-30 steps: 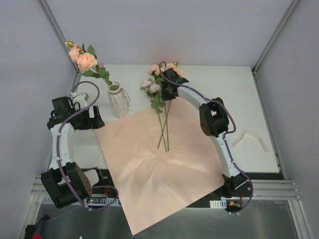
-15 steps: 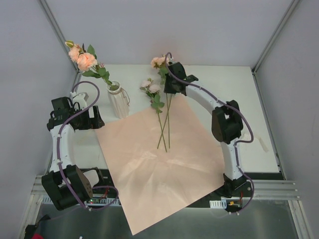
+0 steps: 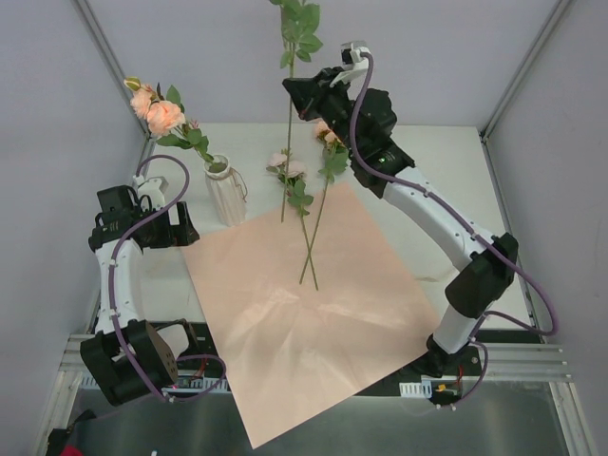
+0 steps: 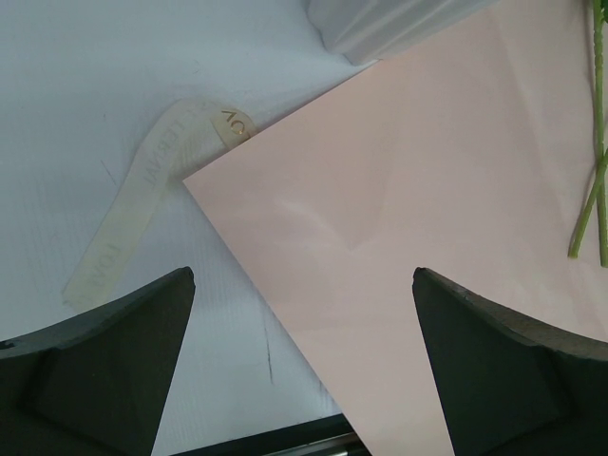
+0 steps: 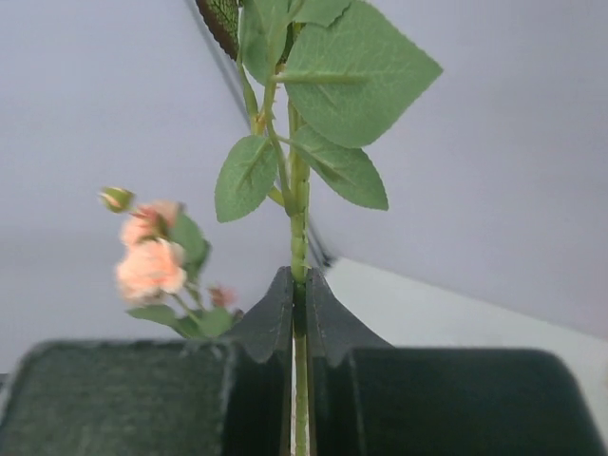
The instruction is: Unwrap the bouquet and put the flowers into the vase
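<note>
The bouquet lies unwrapped: its pink paper point(image 3: 313, 313) is spread flat, and two flowers point(image 3: 311, 242) rest across its far edge. My right gripper point(image 3: 296, 92) is raised high and shut on the green stem of a third flower point(image 3: 288, 133), which hangs upright with its leaves at the top of the view. The right wrist view shows the jaws point(image 5: 297, 290) pinching that leafy stem point(image 5: 298, 218). The white vase point(image 3: 226, 195) stands left of the paper with one peach flower point(image 3: 161, 116) in it. My left gripper point(image 4: 302, 275) is open, low over the paper's left edge point(image 4: 408, 209).
A cream ribbon strip point(image 4: 142, 199) lies on the white table left of the paper. The vase's base point(image 4: 380, 24) is just beyond the left gripper. Grey walls enclose the table on three sides. The paper's near corner overhangs the table's front edge point(image 3: 256, 427).
My right gripper closed on one flower stem and lifted it high off the paper, swinging it upright. Two flowers stay on the paper. The left arm has not moved.
</note>
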`<state>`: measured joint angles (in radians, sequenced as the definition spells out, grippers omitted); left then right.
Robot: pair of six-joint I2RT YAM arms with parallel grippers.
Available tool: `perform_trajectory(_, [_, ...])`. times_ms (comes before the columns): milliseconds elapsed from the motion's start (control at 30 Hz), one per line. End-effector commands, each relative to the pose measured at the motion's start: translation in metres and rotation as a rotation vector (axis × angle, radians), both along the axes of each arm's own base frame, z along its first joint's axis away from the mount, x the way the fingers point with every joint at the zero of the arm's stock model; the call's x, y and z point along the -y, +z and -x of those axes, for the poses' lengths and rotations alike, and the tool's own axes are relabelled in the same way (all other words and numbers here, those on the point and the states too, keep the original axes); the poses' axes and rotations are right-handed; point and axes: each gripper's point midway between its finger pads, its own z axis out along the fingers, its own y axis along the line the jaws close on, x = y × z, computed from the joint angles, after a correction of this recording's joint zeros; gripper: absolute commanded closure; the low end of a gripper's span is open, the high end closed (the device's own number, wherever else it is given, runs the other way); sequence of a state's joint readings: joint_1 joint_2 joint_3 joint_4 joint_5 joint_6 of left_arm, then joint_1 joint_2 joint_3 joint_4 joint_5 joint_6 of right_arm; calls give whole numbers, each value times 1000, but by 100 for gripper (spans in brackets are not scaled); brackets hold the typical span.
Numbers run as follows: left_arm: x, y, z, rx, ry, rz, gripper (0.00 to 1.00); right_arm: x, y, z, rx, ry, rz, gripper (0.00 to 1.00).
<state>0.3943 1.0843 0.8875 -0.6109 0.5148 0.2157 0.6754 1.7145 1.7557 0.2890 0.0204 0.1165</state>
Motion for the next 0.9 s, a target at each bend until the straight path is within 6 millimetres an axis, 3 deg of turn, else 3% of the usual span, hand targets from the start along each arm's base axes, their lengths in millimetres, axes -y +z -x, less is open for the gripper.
perform_trajectory(0, [3,16,-1,43,2,15,1,-24,102,38,355,129,-223,99])
perform_trajectory(200, [4,12,2,40,-5,11,1,-49,152,62,523,205,-356,99])
perform_trajectory(333, [5,11,3,38,-9,13,1,-66,157,69,563,223,-353,99])
perform_trajectory(467, [9,8,5,31,-18,37,1,-79,150,66,582,229,-334,99])
perform_trajectory(867, [14,0,8,15,-38,59,1,-81,156,60,619,203,-381,99])
